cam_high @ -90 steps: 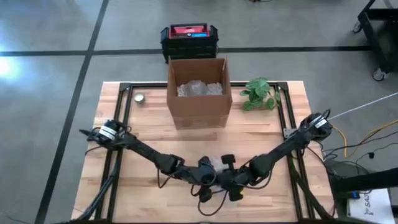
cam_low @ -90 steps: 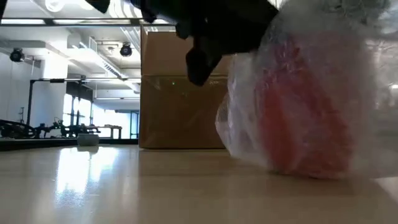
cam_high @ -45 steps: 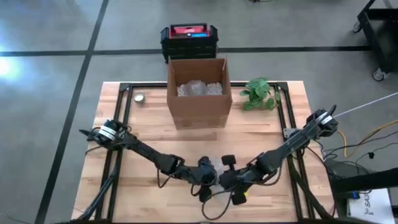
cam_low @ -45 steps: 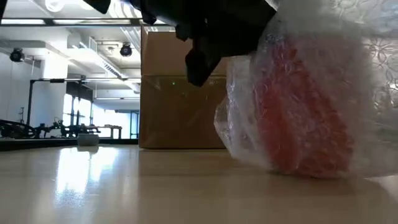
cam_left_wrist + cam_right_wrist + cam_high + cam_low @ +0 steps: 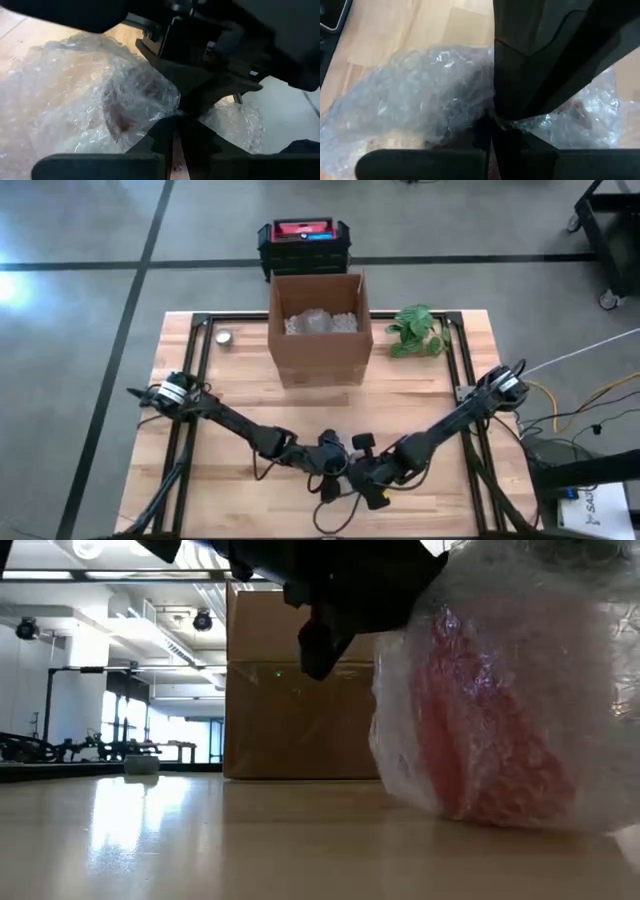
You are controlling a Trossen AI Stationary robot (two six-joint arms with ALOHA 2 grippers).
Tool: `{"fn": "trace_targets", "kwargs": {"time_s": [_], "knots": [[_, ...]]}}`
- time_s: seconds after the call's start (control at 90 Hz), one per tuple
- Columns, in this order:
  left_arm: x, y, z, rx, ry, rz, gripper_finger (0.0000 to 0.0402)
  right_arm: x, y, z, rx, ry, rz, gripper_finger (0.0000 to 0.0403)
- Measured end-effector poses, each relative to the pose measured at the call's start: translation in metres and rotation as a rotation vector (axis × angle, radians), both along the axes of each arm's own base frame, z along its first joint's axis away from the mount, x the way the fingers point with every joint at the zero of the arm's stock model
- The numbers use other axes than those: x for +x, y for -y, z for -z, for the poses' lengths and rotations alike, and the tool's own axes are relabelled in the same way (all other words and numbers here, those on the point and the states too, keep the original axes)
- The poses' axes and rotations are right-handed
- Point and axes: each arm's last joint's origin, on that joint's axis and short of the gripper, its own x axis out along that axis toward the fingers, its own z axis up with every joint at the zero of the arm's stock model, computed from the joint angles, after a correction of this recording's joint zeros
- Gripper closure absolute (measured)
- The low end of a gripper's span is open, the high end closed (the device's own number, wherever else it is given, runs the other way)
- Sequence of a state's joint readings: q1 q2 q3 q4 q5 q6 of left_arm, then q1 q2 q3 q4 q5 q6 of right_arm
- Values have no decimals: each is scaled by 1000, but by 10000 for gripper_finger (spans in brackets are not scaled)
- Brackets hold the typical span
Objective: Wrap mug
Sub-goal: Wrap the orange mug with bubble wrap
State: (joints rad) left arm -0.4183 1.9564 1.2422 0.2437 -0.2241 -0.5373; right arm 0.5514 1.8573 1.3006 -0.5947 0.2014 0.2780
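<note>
We see the mug (image 5: pixel 490 730), red and swathed in bubble wrap (image 5: pixel 540 640), sitting at the near edge of the tabletop (image 5: pixel 240 395) between the two arms; in the low view the red shape leans, its long axis tilted with the upper end toward the cardboard box (image 5: pixel 320 330), though we cannot tell which way its mouth or handle points through the film. The left tool (image 5: pixel 330 458) and the right tool (image 5: pixel 368 480) meet over the bundle, and in both wrist views each tool's own fingers are pinched narrow on a fold of the bubble wrap, with the other arm's dark body close in front. The tabletop is pale wood on a black frame, carrying the open box with more wrap inside, a small green plant (image 5: pixel 418 330) just beside it and a small round tin (image 5: pixel 225 337) near the far left corner. Beyond it lies a grey concrete floor with a black-and-red case (image 5: pixel 303 238) behind the box. Compared with half a second ago, the right arm has swung inward, and the bundle in the low view sits more upright and further right.
</note>
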Motion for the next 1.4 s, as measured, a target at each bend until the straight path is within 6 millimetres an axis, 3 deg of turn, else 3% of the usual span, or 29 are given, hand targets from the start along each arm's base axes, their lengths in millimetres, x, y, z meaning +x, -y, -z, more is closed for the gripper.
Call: {"fn": "trace_targets", "kwargs": {"time_s": [0.156,0.367,0.5,0.633,0.822,1.144,1.267,1.4], "knots": [[-4,0,-9,-11,7,6,379,1,1,2,3,-3,1,403],[-22,4,-45,-11,36,44,379,1,1,0,10,0,4,403],[-30,11,-49,-43,2,176,379,1,1,0,9,1,2,403],[-24,16,-36,-39,11,198,379,1,2,0,6,3,3,403],[-9,6,-13,7,-6,104,379,1,2,0,2,5,5,403],[-5,0,-9,38,14,-15,379,2,1,-3,3,16,-7,403],[-7,-2,-4,36,-5,-49,379,3,1,-16,-12,-7,-15,403],[-7,-3,-3,35,-10,-56,379,-4,1,-53,-8,-6,-21,403]]}}
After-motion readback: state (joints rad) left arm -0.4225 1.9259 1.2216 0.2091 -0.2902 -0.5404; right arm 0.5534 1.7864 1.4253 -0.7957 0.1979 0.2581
